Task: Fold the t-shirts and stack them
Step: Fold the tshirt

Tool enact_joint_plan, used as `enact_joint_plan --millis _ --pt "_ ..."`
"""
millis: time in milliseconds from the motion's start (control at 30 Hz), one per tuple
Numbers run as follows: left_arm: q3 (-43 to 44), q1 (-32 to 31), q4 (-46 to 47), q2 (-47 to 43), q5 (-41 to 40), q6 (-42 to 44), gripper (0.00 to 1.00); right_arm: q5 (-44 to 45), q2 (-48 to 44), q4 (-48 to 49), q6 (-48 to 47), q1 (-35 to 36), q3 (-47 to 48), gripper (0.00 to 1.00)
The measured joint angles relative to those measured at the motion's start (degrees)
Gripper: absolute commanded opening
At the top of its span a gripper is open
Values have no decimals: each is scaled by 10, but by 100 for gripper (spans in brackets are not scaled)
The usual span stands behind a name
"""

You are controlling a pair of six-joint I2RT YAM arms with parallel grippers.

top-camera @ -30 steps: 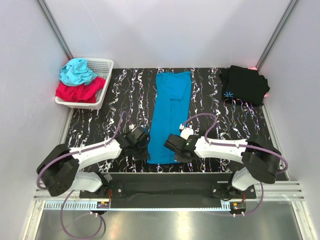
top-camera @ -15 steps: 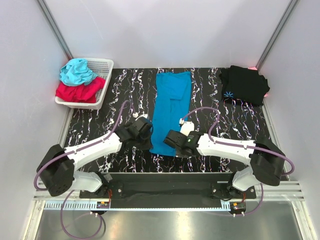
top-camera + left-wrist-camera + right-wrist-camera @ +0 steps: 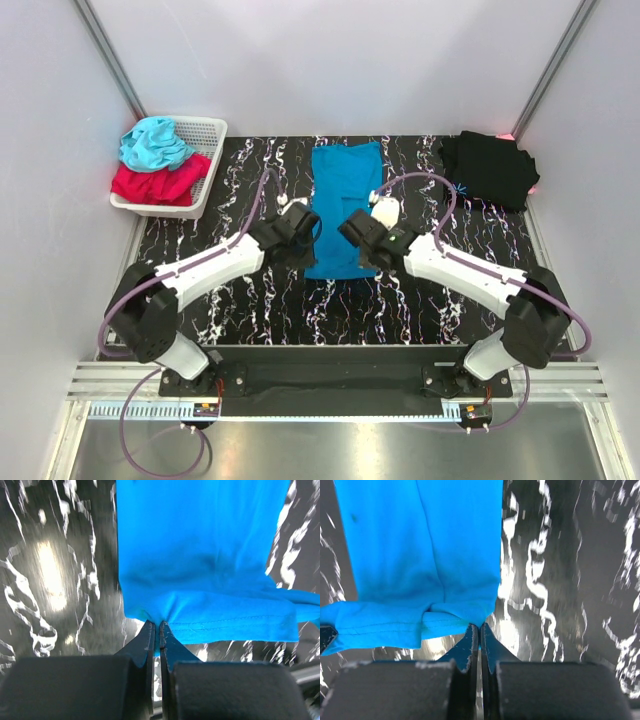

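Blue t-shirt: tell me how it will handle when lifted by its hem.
Probably floppy: the blue t-shirt puckers where the left gripper pinches it. Likely light: the right gripper holds its other corner by a thin pinch.

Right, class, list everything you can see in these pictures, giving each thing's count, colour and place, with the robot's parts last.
blue t-shirt: one, medium blue, lengthwise at the table's centre
black t-shirt: one, black, far right corner of the table
basket: one, white, far left corner
turquoise cloth: one, turquoise, heaped at the basket's far side
red cloth: one, red, basket's near side
table: one, black with white marbling
left gripper: one, black, shut on the blue t-shirt's near hem
right gripper: one, black, shut on the same hem's other corner
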Motion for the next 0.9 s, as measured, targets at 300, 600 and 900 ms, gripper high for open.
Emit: enact_joint_plan --millis 300,600,900 --pt "139 66 0 114 3 38 0 -19 77 83 -98 -79 43 0" --pt "339 116 -23 304 25 88 0 -51 238 126 -181 -164 163 0" --pt "507 157 -50 410 55 114 40 -84 326 151 -226 -229 290 2"
